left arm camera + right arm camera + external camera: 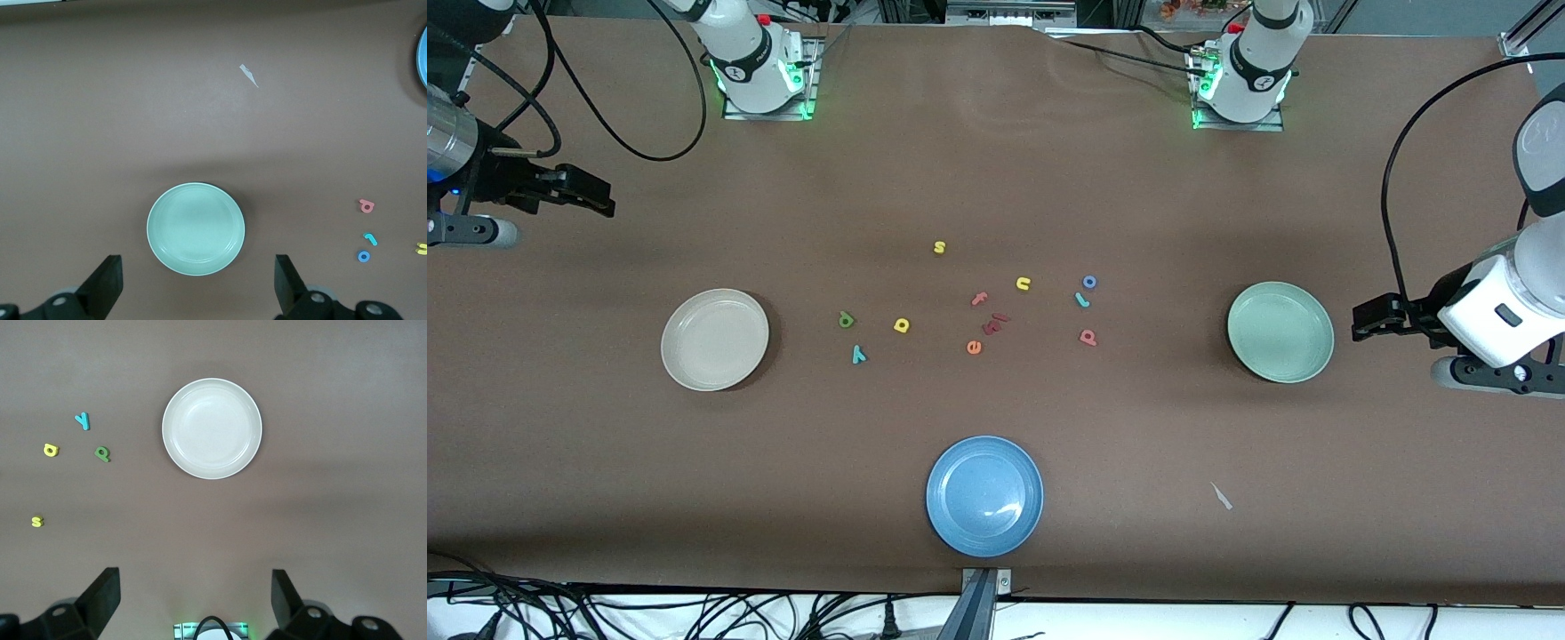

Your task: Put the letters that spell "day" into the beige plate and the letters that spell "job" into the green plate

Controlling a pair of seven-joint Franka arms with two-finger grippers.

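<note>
Left claw (195,283) is wide open, holds nothing, up over the worktop's (996,178) left-arm end by the round pale green plate (1280,332). Right claw (195,600) is wide open & empty too, over the right-arm end.

The round beige plate (714,340) has nothing in it. 3 plates w/ the blue plate (984,495).

Green "d" (847,319), yellow "a" (902,325), teal "y" (859,355) lie near beige. Blue "o" (1089,282), teal "j" (1082,300), pink "b" (1088,337) lie nearer green.
</note>
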